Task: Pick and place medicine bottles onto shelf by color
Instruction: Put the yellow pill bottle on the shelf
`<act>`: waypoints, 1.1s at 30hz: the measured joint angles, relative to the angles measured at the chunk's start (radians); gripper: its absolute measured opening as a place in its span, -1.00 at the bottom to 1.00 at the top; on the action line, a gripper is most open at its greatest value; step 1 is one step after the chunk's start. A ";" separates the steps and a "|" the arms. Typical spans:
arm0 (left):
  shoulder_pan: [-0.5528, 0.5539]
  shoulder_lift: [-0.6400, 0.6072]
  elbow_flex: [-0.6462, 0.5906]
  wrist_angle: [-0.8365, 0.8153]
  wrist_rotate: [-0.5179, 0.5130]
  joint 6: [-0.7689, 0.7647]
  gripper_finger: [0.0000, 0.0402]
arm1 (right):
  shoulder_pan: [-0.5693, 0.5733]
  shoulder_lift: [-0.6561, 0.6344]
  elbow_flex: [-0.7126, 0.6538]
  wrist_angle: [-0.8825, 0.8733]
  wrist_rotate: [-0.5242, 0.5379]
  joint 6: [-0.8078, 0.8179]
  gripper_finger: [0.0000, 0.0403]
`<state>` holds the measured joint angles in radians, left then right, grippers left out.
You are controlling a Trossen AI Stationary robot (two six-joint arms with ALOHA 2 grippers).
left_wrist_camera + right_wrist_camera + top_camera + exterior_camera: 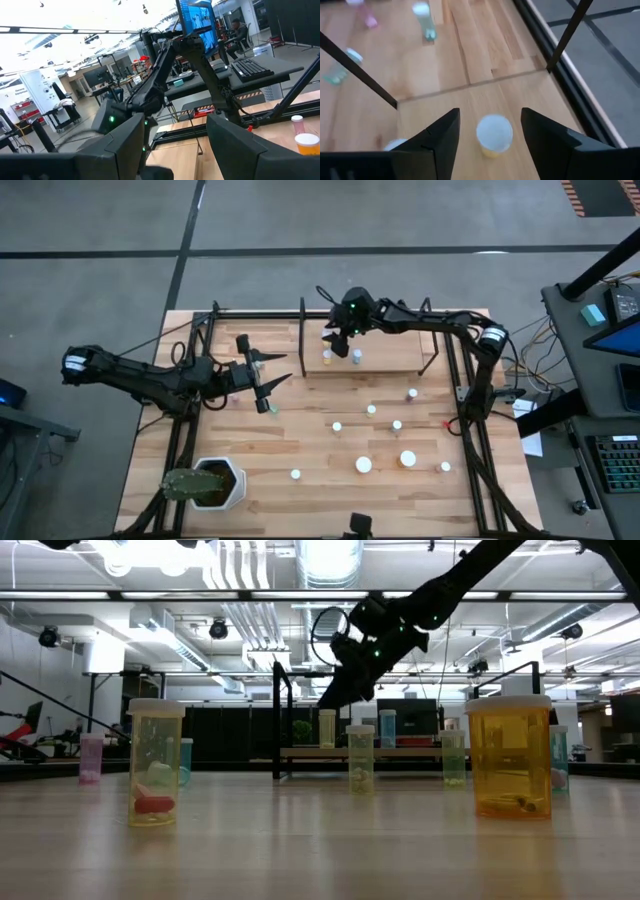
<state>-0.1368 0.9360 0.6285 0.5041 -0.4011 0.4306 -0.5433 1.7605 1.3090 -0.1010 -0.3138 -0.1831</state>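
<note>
Right gripper open over a yellow bottle on the shelf

The right gripper [490,132] hangs above the shelf [395,358], fingers spread either side of a pale-capped yellow bottle [494,135] standing upright on the board, not touching it; a second bottle [357,356] stands just beside it. Whether this is a release or a pick I cannot tell; either way, move straight up or down, keeping both fingers off the cap and clear of the neighbour and the black bars. The left gripper [268,380] waits open and empty above the bench [300,450], where loose bottles [364,465] are scattered near a plant pot [215,483]
</note>
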 joint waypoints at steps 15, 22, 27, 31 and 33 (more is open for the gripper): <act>-0.036 0.026 0.000 -0.018 0.080 -0.190 -0.01 | 0.328 -0.353 -0.021 -0.266 0.155 0.071 0.01; -0.046 0.050 0.000 -0.018 0.082 -0.191 -0.01 | 0.549 -0.401 -0.058 -0.336 0.247 0.123 0.01; -0.048 0.061 0.000 -0.016 0.082 -0.192 -0.01 | 0.635 -0.399 -0.104 -0.337 0.267 0.169 0.01; -0.048 0.064 0.000 -0.016 0.082 -0.191 -0.01 | 0.658 -0.399 -0.153 -0.338 0.278 0.200 0.01; -0.048 0.063 0.000 -0.016 0.082 -0.190 -0.01 | 0.662 -0.398 -0.174 -0.335 0.314 0.252 0.01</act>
<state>-0.1852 0.9993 0.6281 0.4886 -0.3187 0.2409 0.1184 1.3621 1.1347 -0.4359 0.0005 0.0687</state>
